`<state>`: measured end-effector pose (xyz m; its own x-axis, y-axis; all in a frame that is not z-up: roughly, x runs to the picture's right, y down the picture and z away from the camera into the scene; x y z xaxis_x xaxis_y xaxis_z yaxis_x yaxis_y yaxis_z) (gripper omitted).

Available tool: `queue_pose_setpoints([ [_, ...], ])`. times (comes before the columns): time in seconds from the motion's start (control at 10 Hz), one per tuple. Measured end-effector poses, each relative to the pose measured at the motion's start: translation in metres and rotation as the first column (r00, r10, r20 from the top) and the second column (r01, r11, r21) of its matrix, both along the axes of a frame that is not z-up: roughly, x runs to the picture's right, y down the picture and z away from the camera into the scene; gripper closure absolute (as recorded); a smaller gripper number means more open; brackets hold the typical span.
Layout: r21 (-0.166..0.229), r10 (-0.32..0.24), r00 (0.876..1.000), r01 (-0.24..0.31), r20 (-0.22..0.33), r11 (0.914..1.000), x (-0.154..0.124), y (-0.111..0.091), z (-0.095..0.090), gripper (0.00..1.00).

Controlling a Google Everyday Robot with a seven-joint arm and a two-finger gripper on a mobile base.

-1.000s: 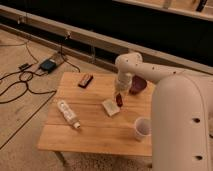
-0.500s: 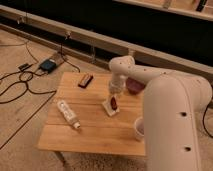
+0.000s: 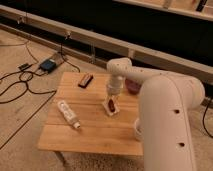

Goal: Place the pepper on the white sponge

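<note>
The small dark red pepper (image 3: 112, 105) lies on top of the white sponge (image 3: 109, 108), which sits at the middle right of the wooden table (image 3: 90, 135). My gripper (image 3: 113, 93) points down directly above the pepper, very close to its far end. I cannot tell whether it touches the pepper. The big white arm reaches in from the right and hides the table's right side.
A round dark maroon bowl (image 3: 133, 86) stands just behind and right of the gripper. A brown rectangular block (image 3: 85, 80) lies at the far left of the table. A long white tube (image 3: 68, 114) lies at the left front. A white cup (image 3: 136, 131) peeks out beside the arm.
The arm has swung left and now hides more of the table. The gripper has shifted slightly left with the pepper, which now rests on the sponge.
</note>
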<state>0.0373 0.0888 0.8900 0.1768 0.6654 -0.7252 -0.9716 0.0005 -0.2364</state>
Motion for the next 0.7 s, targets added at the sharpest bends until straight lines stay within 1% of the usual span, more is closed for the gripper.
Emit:
queue_pose_setpoints([
  [0.2, -0.006, -0.008, 1.0, 0.008, 0.007, 1.0, -0.0019, 0.0011, -0.0001, 0.66],
  [0.3, -0.007, -0.009, 1.0, 0.009, 0.009, 0.9999, -0.0026, 0.0013, 0.0, 0.58],
  [0.4, -0.01, -0.012, 1.0, 0.012, 0.012, 0.9999, -0.0036, 0.0017, 0.0003, 0.44],
  [0.5, -0.011, -0.013, 1.0, 0.013, 0.015, 0.9998, -0.0042, 0.0018, 0.0005, 0.36],
  [0.6, -0.012, -0.013, 1.0, 0.013, 0.017, 0.9998, -0.0047, 0.0015, 0.0008, 0.32],
  [0.7, -0.012, -0.012, 1.0, 0.012, 0.019, 0.9999, -0.0052, 0.0008, 0.0011, 0.31],
])
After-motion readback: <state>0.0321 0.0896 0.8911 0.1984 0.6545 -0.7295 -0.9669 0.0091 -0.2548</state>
